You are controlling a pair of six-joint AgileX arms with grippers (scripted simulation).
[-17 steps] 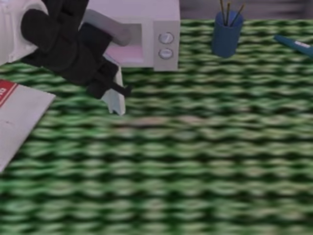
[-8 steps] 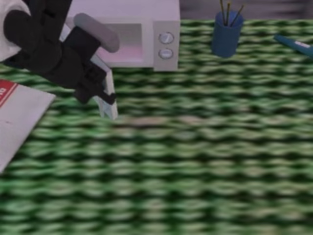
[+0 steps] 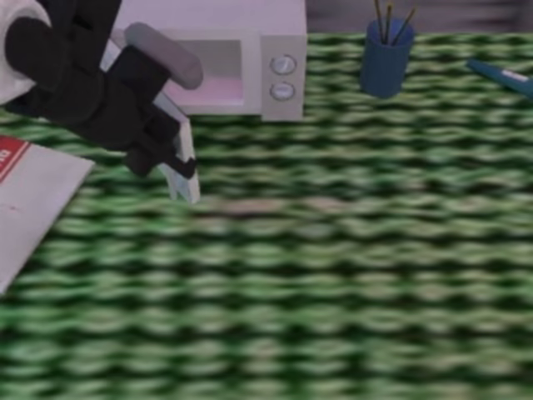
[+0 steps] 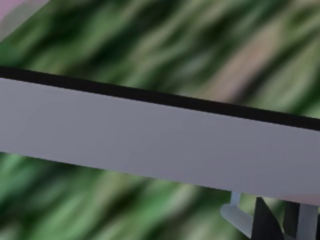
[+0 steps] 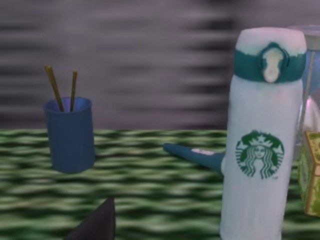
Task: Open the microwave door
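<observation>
The white microwave (image 3: 250,33) stands at the back of the table, left of centre, with two round knobs (image 3: 283,75) on its right strip. The microwave door (image 3: 188,183) is swung out toward the front, and the pale pinkish interior (image 3: 212,83) shows. My left gripper (image 3: 177,162) is shut on the door's free edge at its handle. In the left wrist view the door (image 4: 150,140) is a wide pale band, and a dark finger (image 4: 265,225) sits by the handle (image 4: 237,220). My right arm is outside the top view; only one dark fingertip (image 5: 102,220) shows in its wrist view.
A blue cup (image 3: 386,62) holding thin sticks stands right of the microwave, with a teal object (image 3: 504,77) farther right. A white sheet with a red mark (image 3: 33,192) lies at the left edge. The right wrist view shows a white and teal flask (image 5: 260,140) and a green box (image 5: 311,175).
Over the last second my left gripper moved left and a little toward the front, pulling the door wider open. In the last half second almost nothing shifted.
</observation>
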